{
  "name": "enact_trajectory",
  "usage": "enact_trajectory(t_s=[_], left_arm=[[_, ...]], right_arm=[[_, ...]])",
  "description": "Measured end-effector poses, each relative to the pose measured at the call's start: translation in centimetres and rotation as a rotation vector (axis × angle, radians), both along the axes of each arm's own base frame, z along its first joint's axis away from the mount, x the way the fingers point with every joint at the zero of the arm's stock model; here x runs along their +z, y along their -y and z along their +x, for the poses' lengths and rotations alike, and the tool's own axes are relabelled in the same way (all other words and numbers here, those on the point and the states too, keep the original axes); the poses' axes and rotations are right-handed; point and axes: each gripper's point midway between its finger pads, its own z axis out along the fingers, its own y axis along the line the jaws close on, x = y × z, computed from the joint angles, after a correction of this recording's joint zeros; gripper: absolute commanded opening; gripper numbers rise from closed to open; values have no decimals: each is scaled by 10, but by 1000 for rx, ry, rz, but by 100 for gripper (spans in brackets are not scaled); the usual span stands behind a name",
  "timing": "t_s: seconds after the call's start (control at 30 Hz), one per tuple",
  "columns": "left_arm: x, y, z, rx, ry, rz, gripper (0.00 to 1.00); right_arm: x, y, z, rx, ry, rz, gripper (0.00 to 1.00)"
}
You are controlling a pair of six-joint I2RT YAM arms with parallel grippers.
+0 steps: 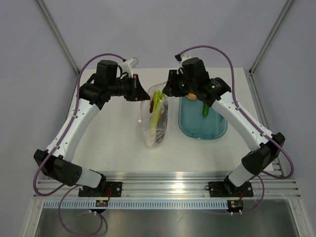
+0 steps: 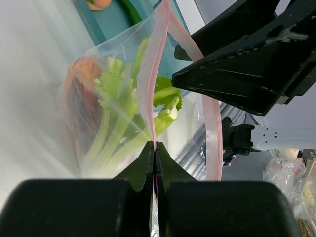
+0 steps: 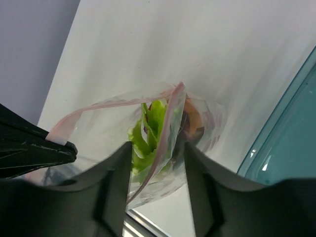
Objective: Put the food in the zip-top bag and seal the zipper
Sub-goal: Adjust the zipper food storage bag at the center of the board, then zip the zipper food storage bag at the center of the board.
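Note:
The zip-top bag (image 1: 157, 129) hangs above the table between the two arms, its mouth up. Light green stalks (image 2: 118, 123) and an orange-and-red piece (image 2: 84, 74) of the food sit inside it. My left gripper (image 2: 155, 145) is shut on the pinkish zipper (image 2: 157, 49) at one end of the mouth. My right gripper (image 3: 157, 148) is open and straddles the zipper (image 3: 168, 128) at the other end, its fingers (image 3: 118, 182) apart from the plastic. From above, the left gripper (image 1: 140, 93) and right gripper (image 1: 167, 90) face each other over the bag's top.
A teal oblong tray (image 1: 217, 129) lies right of the bag, under the right arm. It holds a dark green chili (image 1: 205, 109) and a round orange peach (image 1: 190, 95), half hidden by the arm. An aluminium rail runs along the near table edge.

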Motion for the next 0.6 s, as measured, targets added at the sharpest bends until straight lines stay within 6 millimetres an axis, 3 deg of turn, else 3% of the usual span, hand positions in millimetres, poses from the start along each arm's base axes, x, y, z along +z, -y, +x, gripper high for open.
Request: enact_trajectory(t_s=[0.07,0.1,0.13,0.17,0.3,0.33,0.5,0.6], left_arm=[[-2,1,0,-10,-2,0,0],[-2,2,1,-15,-2,2,0],[-2,2,2,-20,1,2,0],[-3,3,4,-22,2,5,1],[-6,6,22,-17,23,35,66],[-5,7,29,-14,32,42,74],[10,6,51,25,90,64,89],[26,-6,51,91,161,81,89]], right_arm=[[-3,0,1,3,-2,-13,25],[-4,0,2,0,-5,-15,9],[-5,0,3,-1,-3,-19,2],[-6,0,4,-7,-8,-17,0],[-6,5,10,-61,-27,5,0],[-6,6,13,-81,-36,22,0],[-17,23,37,-218,-100,126,0],[-30,33,46,-292,-149,170,0]])
